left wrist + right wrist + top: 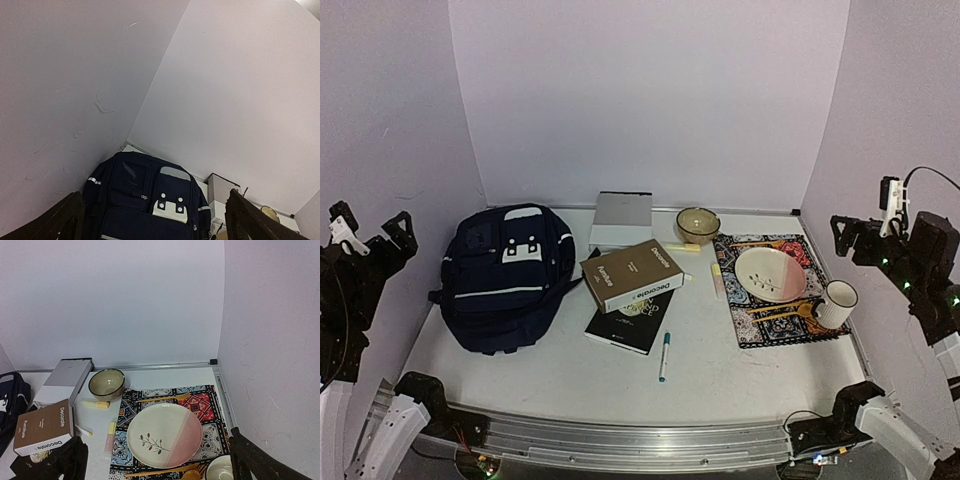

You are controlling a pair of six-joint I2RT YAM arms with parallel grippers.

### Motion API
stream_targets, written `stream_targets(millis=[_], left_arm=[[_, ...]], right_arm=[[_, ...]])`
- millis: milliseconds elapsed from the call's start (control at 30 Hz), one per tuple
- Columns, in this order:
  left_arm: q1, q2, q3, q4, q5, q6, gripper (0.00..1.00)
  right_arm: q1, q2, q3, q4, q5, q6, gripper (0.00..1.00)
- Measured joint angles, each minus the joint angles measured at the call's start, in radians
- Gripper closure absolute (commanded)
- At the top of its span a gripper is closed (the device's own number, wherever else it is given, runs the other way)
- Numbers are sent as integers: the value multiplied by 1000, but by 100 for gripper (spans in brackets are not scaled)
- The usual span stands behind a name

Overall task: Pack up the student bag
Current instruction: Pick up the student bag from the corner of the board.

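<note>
Left gripper (370, 225): fingers apart and holding nothing. It is raised beside the left wall, above and well apart from the bag.
Right gripper (868, 222): fingers apart and holding nothing. It is raised near the right wall, above the mug (836, 303).
Bag (505, 285): lies flat on the left part of the table (740, 370), front face up. No open zipper or mouth shows in either view, so it reads as closed.
Brown book (632, 275): just right of the bag, resting on a black book (625, 325). Both are outside the bag.
Grey box (622, 218): behind the books, near the back wall.
Pen (664, 357): loose on the table, in front of the books.
Yellow marker (682, 247): lies between the brown book and the bowl (697, 224).
Place mat (790, 335): on the right part of the table, carrying the plate (770, 273), wooden cutlery and the mug.
Done so far: nothing, as far as the views show. No item is seen inside the bag, though its interior is hidden.
Left to do: likely everything, meaning opening the bag, then loading the books and writing things.
Unclear: which of the loose items belong in the bag.
</note>
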Motion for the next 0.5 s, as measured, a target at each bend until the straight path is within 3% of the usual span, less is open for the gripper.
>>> stream_targets(millis=[300, 500], left_arm=[[0, 50, 0, -1, 95, 54, 0], [0, 194, 2, -3, 202, 93, 1]], right_arm=[[0, 24, -2, 1, -2, 0, 2], [0, 62, -1, 6, -52, -1, 2]])
